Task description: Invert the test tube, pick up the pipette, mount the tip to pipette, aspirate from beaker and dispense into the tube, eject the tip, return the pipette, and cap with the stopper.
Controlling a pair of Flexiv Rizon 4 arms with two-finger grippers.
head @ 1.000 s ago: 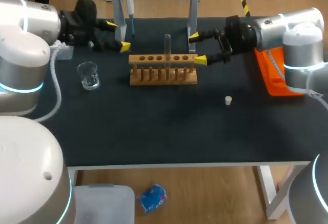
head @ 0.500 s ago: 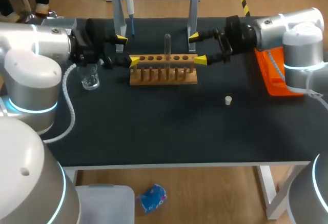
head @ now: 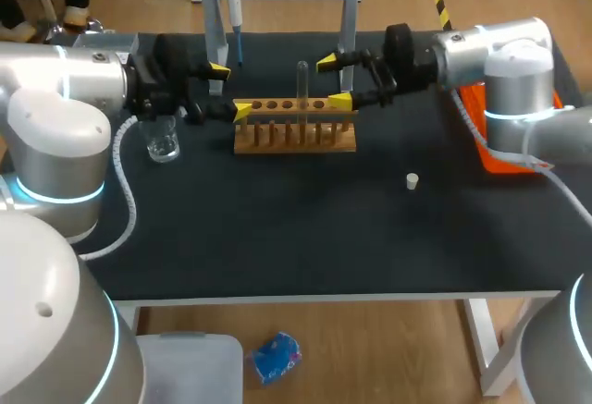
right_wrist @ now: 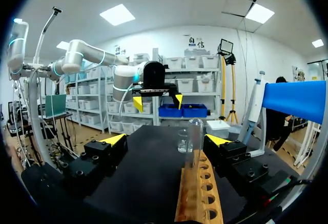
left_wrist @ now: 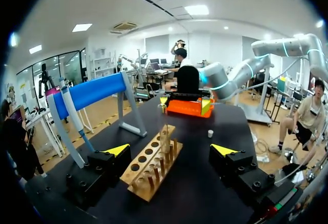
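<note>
A clear test tube (head: 302, 85) stands upright in the wooden rack (head: 294, 132), near the rack's middle; its top end looks rounded in the right wrist view. My right gripper (head: 334, 81) is open just right of the tube, fingers pointing at it; the tube (right_wrist: 195, 142) rises ahead of that gripper (right_wrist: 165, 140), nearer one finger. My left gripper (head: 231, 91) is open at the rack's left end, with the rack (left_wrist: 154, 162) ahead of this gripper (left_wrist: 170, 149). The pipette (head: 233, 6) hangs on the blue stand. A glass beaker (head: 161, 136) sits left of the rack. The white stopper (head: 412, 180) lies front right.
An orange tip box (head: 499, 136) sits at the right edge, partly behind my right arm. The blue stand's legs (head: 348, 16) rise behind the rack. The dark table top (head: 296, 238) stretches bare in front of the rack.
My left arm swung right, bringing its gripper to the rack's left end. After that my right gripper moved left, closer to the tube. Both stayed open.
</note>
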